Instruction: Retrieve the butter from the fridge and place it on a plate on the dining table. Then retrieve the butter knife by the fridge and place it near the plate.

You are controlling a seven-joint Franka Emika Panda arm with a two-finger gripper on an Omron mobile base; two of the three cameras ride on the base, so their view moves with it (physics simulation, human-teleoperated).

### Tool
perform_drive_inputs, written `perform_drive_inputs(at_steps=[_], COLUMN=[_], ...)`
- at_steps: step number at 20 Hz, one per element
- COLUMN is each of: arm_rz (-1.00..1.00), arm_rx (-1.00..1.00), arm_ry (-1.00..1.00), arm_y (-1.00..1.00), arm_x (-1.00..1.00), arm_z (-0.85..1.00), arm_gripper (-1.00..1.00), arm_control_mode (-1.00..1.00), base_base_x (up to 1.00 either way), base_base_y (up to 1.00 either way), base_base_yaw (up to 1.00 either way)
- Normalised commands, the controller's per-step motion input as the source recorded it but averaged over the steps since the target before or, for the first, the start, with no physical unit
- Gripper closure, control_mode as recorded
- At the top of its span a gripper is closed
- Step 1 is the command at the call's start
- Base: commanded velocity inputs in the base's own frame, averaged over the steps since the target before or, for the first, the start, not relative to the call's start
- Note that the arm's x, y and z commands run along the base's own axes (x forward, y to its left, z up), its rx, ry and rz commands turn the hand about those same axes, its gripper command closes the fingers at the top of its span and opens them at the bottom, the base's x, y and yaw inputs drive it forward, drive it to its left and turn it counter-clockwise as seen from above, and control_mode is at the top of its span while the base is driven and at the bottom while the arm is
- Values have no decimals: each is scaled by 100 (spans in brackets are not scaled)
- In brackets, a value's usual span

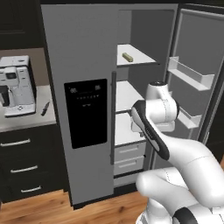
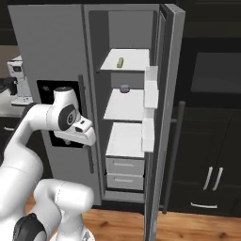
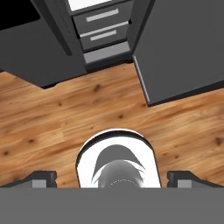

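Observation:
The grey fridge (image 1: 83, 48) stands with its right door (image 2: 164, 117) swung open and its left door, with the black dispenser panel, closed. The butter (image 1: 127, 57), a small pale yellow stick, lies on the top white shelf (image 2: 120, 61). On the counter left of the fridge lies the dark butter knife (image 1: 45, 108). My gripper (image 3: 112, 178) points down at the wood floor in front of the fridge, well below the butter's shelf. It is open, its fingertips (image 3: 41, 177) wide apart with nothing between them. The plate and the dining table are out of view.
A coffee machine (image 1: 16, 85) sits on the counter above black drawers (image 1: 26, 166). A small dark bowl (image 2: 124, 88) stands on the middle fridge shelf. White bins (image 1: 191, 73) line the open door. Black cabinets (image 2: 212, 141) stand to the right.

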Motion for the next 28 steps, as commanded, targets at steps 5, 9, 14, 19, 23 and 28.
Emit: perform_drive_inputs(at_steps=[5, 9, 14, 19, 23, 28], arm_rz=[0, 0, 0, 0, 0, 0], arm_rx=[0, 0, 0, 0, 0, 0], arm_ry=[0, 0, 0, 0, 0, 0], arm_y=[0, 0, 0, 0, 0, 0], arm_x=[0, 0, 0, 0, 0, 0], arm_z=[0, 0, 0, 0, 0, 0], arm_gripper=[-100, -100, -100, -100, -100, -100], arm_control_mode=[100, 100, 100, 100, 100, 100], base_base_x=[3, 43, 39, 42, 52, 61], base_base_y=[-22, -29, 2, 6, 0, 0], base_base_yaw=[-11, -31, -28, -13, 0, 0])
